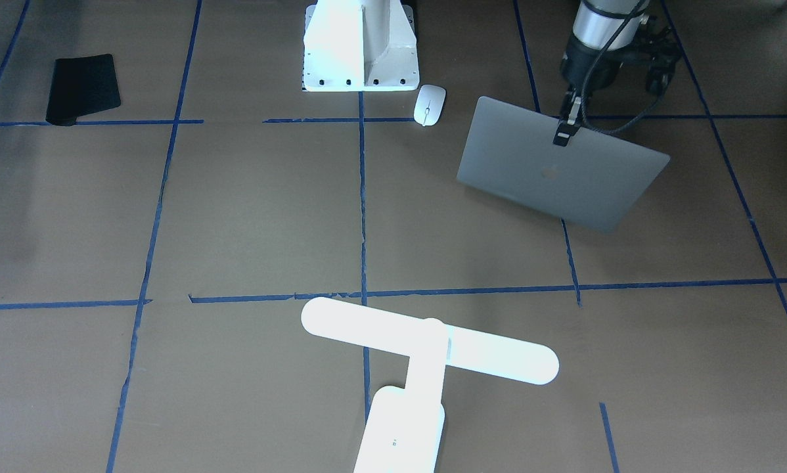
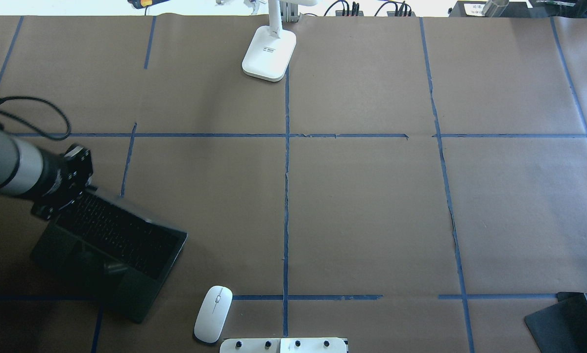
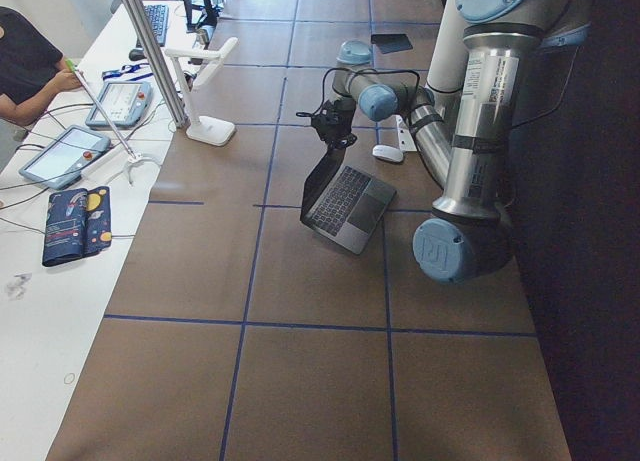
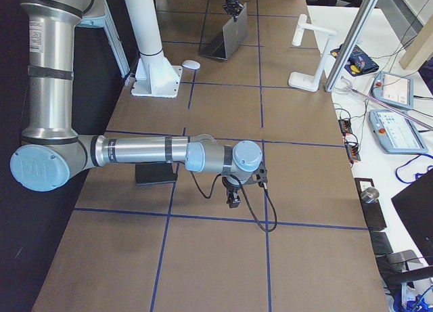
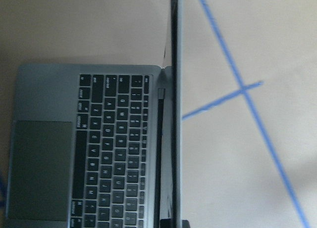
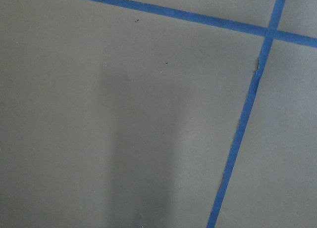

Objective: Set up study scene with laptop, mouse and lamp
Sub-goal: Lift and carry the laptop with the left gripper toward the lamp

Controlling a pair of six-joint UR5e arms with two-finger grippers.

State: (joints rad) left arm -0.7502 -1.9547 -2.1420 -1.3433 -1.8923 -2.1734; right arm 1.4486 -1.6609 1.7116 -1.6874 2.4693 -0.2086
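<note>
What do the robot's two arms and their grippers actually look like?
Both the left arm and right arm are silver tubes joined by grey joints with pale blue round caps. A printed label runs down one tube. The left gripper and right gripper are small and black, each fed by a black cable.

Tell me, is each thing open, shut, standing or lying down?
laptop: open, lid upright.
left gripper: shut on the laptop's lid edge.
mouse: lying flat, untouched.
lamp: standing, untouched.
mat: lying folded over.
right gripper: open or shut, cannot tell.
</note>
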